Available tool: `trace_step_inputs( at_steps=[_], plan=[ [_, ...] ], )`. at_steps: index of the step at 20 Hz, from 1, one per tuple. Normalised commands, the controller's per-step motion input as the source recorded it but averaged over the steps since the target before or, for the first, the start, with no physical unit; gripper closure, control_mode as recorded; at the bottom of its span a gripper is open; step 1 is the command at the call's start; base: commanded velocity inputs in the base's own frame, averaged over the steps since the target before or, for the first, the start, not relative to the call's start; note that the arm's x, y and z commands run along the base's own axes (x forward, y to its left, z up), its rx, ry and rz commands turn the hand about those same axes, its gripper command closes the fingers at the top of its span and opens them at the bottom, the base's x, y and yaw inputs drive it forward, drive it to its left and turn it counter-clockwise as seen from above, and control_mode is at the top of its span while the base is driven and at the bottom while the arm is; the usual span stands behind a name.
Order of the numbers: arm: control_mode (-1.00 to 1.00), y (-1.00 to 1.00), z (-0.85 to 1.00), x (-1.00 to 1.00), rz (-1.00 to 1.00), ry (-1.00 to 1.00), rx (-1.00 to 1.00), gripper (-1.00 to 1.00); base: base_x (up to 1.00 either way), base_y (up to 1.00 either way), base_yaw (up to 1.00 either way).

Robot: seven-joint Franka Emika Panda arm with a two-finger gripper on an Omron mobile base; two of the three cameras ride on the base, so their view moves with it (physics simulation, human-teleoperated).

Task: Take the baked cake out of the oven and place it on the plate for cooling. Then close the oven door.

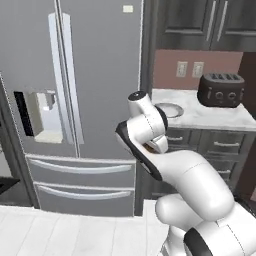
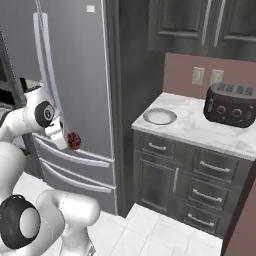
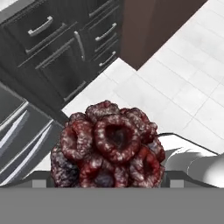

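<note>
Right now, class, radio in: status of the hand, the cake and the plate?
Hand closed on dark red cake, held in the air. Plate bare on counter, toaster beside it. Nothing blocking.

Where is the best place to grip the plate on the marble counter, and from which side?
Probably the near rim of the plate, from above with one finger inside: it lies flat and shallow on the counter, so only its raised edge offers a hold.

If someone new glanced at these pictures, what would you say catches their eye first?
The knobbly dark red cake comes first, held between the fingers above the white tiled floor. Next is the tall grey fridge behind the arm, then the black toaster and the plate on the marble counter.
</note>
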Motion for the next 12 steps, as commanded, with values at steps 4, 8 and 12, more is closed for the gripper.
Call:
trace_step_inputs(
  at_steps=[4, 8, 12],
  plan=[
    [1.0, 0.0, 0.0, 0.0, 0.0, 0.0, 0.0, 1.0, -0.02, -0.47, -0.57],
    [1.0, 0.0, 0.0, 0.0, 0.0, 0.0, 0.0, 1.0, 0.0, -0.52, -0.53],
    [1.0, 0.0, 0.0, 0.0, 0.0, 0.0, 0.0, 1.0, 0.19, -0.44, -0.43]
  ],
)
